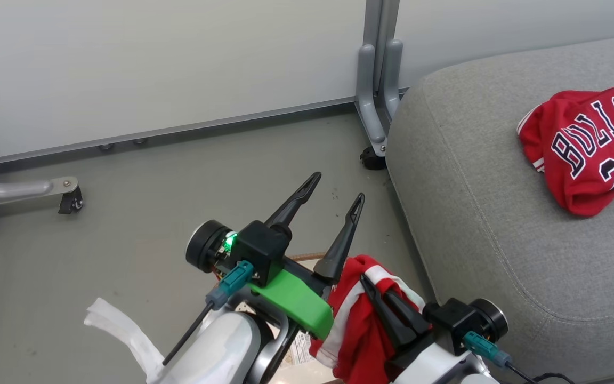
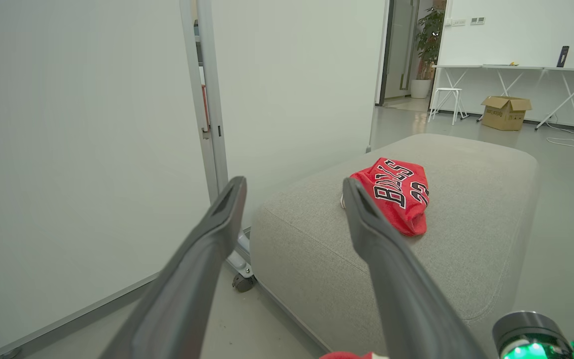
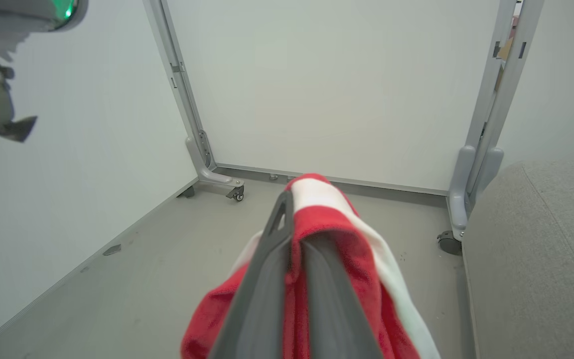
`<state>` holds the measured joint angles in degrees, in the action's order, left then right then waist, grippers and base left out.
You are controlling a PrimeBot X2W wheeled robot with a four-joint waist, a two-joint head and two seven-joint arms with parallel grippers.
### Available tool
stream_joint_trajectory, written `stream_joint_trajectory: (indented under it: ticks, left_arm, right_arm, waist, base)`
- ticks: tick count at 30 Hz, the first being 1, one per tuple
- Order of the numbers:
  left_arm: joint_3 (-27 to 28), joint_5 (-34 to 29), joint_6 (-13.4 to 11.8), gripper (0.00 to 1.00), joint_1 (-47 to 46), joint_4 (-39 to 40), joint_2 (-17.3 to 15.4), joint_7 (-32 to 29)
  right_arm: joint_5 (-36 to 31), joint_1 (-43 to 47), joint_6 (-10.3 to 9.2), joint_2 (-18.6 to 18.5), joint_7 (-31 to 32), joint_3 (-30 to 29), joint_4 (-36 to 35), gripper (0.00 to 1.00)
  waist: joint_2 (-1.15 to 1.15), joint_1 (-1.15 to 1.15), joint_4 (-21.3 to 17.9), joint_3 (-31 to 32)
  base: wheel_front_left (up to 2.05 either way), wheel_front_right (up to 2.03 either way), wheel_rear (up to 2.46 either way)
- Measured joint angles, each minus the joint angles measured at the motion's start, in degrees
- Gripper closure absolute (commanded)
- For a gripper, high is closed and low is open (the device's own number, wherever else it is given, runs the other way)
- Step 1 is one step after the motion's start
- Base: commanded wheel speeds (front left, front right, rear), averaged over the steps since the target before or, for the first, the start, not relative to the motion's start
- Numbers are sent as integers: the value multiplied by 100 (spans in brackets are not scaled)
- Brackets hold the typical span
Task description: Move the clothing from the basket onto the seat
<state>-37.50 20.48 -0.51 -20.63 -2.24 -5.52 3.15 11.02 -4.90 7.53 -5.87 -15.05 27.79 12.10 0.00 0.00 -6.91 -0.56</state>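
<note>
On the seat (image 1: 499,224), red jersey (image 1: 579,160), lettered BULLS 23

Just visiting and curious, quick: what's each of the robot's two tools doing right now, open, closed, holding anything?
Left tool: open, holding nothing.
Right tool: closed on a red garment with a white stripe.

Left gripper (image 1: 338,186), at the end of the pale left forearm (image 1: 227,346): dark fingers spread wide and empty, pointing up and slightly right in the head view. Right gripper (image 1: 365,280): fingers pressed together on the red garment (image 1: 357,341), tips leaning toward the left wrist.
</note>
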Motion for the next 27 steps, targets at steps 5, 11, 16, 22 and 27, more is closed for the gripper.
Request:
stream_joint_trajectory:
  ticks: [5, 11, 16, 22, 27]
  left_arm:
    - [36, 18, -24, 0, 160, -55, -121, 189]
    - [134, -118, -86, 0, 513, -153, -423, 849]
    - [325, -231, -163, 0, 777, -199, -606, 1116]
    - [361, -524, -169, 0, 966, -435, -760, 1182]
    - [386, -772, -8, 0, 984, -433, -762, 1190]
  right_arm:
    - [-5, -6, 0, -11, 0, -133, -164, 100]
    - [-96, -40, 0, -13, 0, -334, -514, 100]
    - [-170, -79, 0, 3, 0, -643, -795, 100]
    - [-218, 36, 0, 11, 0, -990, -1056, 100]
    - [-246, 150, -1, 27, 0, -1265, -1347, 100]
  waist:
    - [0, 0, -154, -23]
    - [0, 0, -525, -91]
    - [0, 0, -973, -216]
    - [0, 0, -1515, -437]
    - [0, 0, -1946, -809]
  base:
    - [0, 0, 0]
    - [0, 0, 0]
    - [0, 0, 0]
    - [0, 0, 0]
    - [0, 0, 0]
